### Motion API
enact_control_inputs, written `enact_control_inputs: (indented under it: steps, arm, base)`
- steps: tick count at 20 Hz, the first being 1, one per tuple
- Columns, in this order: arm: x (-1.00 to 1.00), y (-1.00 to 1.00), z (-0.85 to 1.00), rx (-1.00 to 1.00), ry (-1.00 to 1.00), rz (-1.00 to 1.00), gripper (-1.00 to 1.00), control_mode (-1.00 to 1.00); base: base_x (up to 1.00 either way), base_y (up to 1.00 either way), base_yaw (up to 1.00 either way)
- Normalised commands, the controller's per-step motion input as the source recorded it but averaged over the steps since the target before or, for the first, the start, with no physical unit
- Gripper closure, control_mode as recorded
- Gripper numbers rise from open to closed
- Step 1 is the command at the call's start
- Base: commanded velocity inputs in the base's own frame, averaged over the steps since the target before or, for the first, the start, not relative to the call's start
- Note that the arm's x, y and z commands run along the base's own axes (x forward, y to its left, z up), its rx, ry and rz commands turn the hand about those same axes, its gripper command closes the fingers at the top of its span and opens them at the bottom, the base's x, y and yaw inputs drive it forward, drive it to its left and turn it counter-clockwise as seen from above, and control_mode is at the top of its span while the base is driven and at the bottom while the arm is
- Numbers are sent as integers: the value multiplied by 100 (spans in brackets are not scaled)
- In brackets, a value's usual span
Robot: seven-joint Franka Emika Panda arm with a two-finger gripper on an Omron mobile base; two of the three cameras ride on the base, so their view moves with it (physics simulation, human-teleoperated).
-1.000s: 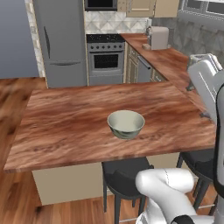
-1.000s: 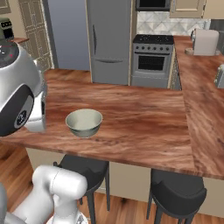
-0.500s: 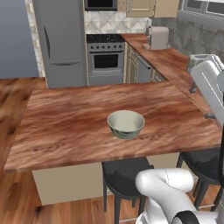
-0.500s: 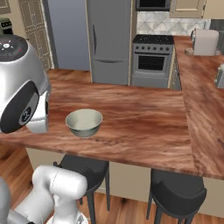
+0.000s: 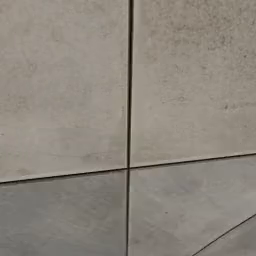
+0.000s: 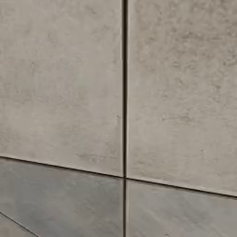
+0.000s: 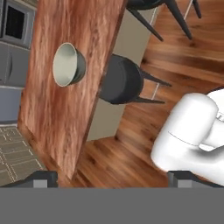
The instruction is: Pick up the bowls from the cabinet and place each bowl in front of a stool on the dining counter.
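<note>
While gripper gapes wide — bowl on dining counter

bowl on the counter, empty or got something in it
Empty. The hand view looks into the bowl on the counter, and its pale inside shows bare, with nothing in it.

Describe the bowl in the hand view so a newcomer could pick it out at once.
Find the reddish-brown wooden dining counter that runs down the left of the hand view. The bowl sits on it near the overhanging edge, in front of a black round-seated stool. It is pale cream-green inside and dark outside, unlike the wood and black seats.
</note>
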Motion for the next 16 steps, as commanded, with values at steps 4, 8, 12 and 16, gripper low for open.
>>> enact_control_inputs:
  steps: [4, 8, 12, 16]
  arm:
    - [0, 0, 0, 0, 0, 0, -100, 100]
    - [0, 0, 0, 0, 0, 0, -100, 100]
    - [0, 0, 0, 0, 0, 0, -100, 100]
    - [0, 0, 0, 0, 0, 0, -100, 100]
  base:
    - [-48, 100, 2]
    - [-5, 100, 0]
    - [36, 100, 0]
    - [52, 100, 0]
